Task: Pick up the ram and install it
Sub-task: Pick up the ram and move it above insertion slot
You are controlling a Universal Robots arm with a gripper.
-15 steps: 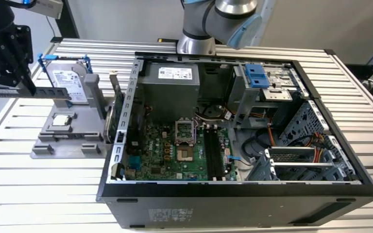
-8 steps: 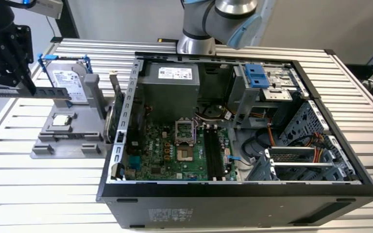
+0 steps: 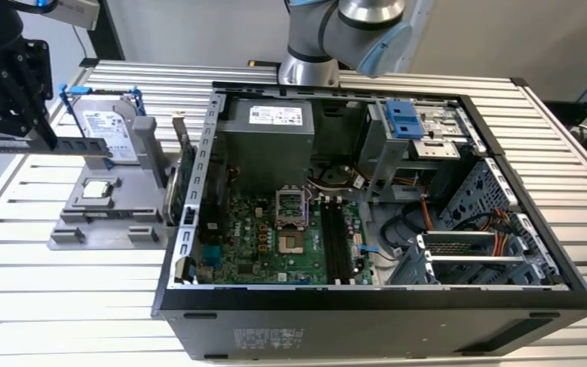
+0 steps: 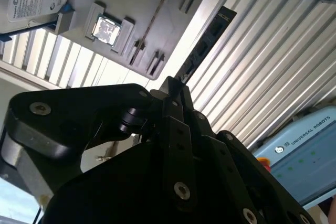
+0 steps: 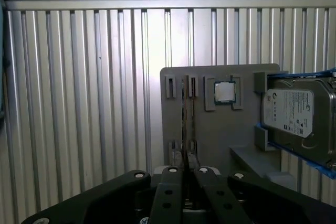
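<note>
Tool [image 3: 30, 136] state: closed on the ram [image 3: 64, 145], fingers pinching the stick near its middle. In the exterior view the ram sticks out level from the fingertips on both sides, held in the air and not resting on anything I can see.

Second wrist view: the two fingers [image 4: 169, 109] are pressed together with the thin board between them. The ram runs straight out past the fingertips, dark chips visible along its face.

First wrist view: the ram is seen edge-on as a thin line leaving the fingertips, and it overlaps the narrow slots of the grey fixture [image 5: 210, 129] lying beyond the tool.

Surroundings relative to the tool:
- Grey fixture: below and beyond the fingertips, flat on the slatted desk [image 3: 69, 306].
- Processor [image 3: 97, 189]: seated in a square pocket of the fixture, beside the narrow slots.
- Hard drive [image 3: 110, 122] with blue rails: on the fixture, behind the right end of the ram in the exterior view.
- Open computer case [image 3: 375, 298]: well apart from the tool, toward the exterior view's right, past the fixture.
- Motherboard [image 3: 263, 245]: on the case floor, its black slots [image 3: 336, 241] well away from the tool.
</note>
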